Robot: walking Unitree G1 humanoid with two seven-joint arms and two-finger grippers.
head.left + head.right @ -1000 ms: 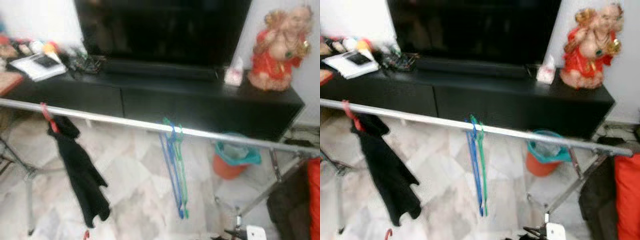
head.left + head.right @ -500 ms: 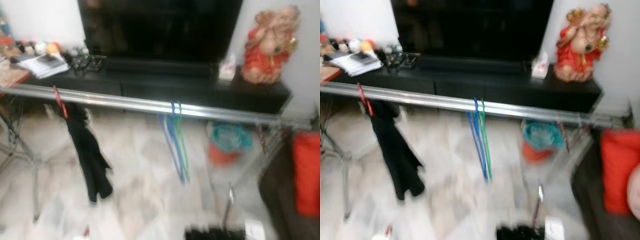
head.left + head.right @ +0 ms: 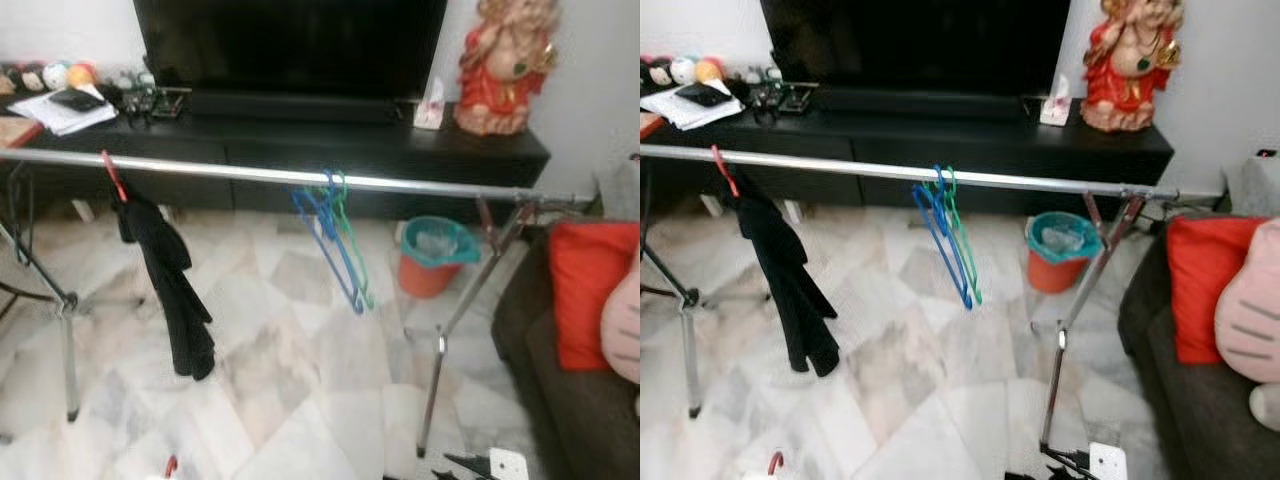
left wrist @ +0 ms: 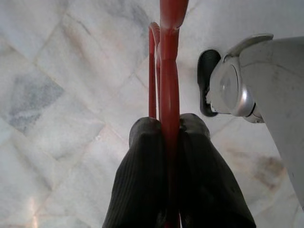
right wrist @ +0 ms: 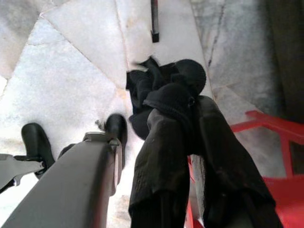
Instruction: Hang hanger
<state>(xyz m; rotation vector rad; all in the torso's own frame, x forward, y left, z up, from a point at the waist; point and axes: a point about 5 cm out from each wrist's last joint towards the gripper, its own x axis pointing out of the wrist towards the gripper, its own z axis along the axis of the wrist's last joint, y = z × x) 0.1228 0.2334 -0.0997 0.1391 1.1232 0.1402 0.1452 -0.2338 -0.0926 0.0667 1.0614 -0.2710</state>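
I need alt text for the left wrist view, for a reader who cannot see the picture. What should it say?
The left pincer is shut on a red hanger, whose thin plastic runs away from the camera between the two black fingers. Below lies a pale marble floor, and a silver part of the robot stands at one side.

White marble floor (image 3: 290, 400), black TV cabinet (image 3: 300, 160) against a pale wall (image 3: 590, 90), dark sofa (image 3: 1210, 400) alongside.
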